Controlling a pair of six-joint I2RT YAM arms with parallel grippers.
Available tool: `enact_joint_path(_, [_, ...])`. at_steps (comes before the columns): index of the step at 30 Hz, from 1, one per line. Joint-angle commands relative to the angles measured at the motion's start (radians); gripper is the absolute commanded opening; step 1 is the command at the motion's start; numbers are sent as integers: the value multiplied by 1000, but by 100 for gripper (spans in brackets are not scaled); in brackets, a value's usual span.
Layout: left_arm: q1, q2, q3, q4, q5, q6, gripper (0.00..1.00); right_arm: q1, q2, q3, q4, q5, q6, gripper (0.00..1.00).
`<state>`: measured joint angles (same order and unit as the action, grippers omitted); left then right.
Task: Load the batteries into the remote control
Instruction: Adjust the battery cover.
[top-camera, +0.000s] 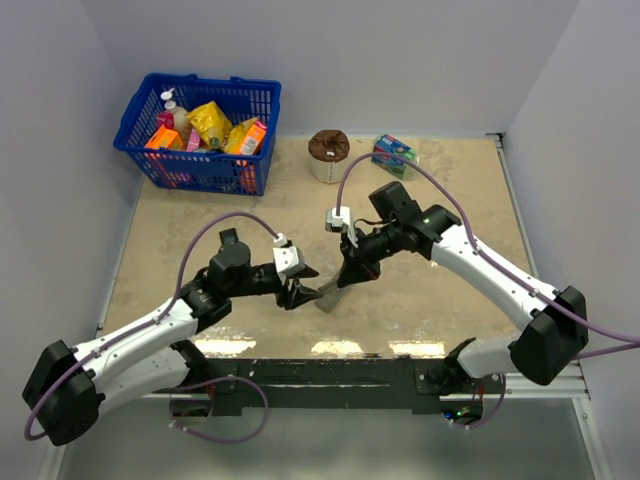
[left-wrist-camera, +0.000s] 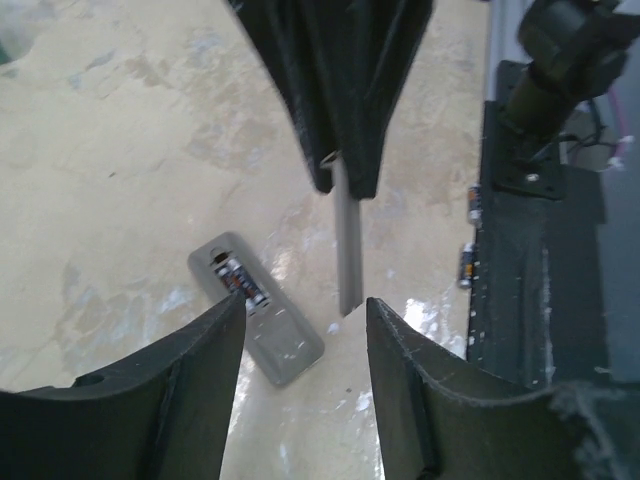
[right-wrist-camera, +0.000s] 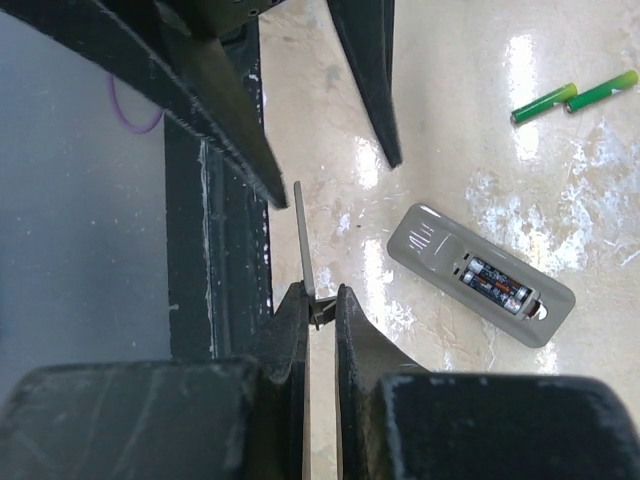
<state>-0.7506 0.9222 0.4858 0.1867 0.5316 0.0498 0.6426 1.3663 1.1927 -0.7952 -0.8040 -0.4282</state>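
While the right gripper (right-wrist-camera: 318, 295) pinches the thin grey battery cover (right-wrist-camera: 303, 240) by one end, its fingers closed hard on the plate, the left gripper (left-wrist-camera: 305, 308) faces it from the left with fingers half open and closing, the plate's free end lined up between them.

The remote control (right-wrist-camera: 430, 245) lies flat on the table (top-camera: 450, 200), grey back upward, near the front edge and just beyond the black mounting rail (left-wrist-camera: 520, 280). It sits below and between the two grippers, touched by neither. Its compartment is open, and the batteries (right-wrist-camera: 497, 286) lie seated inside it, side by side.

Two further small cells (left-wrist-camera: 466, 265) rest against the rail. Two green sticks (right-wrist-camera: 575, 95) lie farther out on the table, well apart from the remote.

Assessment: the cover appears to be held up and edge-on to keep the compartment exposed. The loading itself looks complete, with the cover not yet refitted. The closing left gripper seems placed to receive the cover. The thin plate is held by one end only and could twist in the grip.
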Motion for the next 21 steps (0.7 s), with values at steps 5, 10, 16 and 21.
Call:
enact_joint_path(5, [4,99,89,165,301,-163,51,9,-18,16,-10,-4,-37,0])
enact_joint_path(10, [4,145,99,155,318,-180,37,8,-29,12,17,-21,-27,0])
enact_joint_path(16, [5,167,99,135,191,-231,6,9,-59,-13,59,-29,-14,3])
enact_joint_path(21, [4,179,48,277,194,-341,0,9,-99,-68,154,-60,23,8])
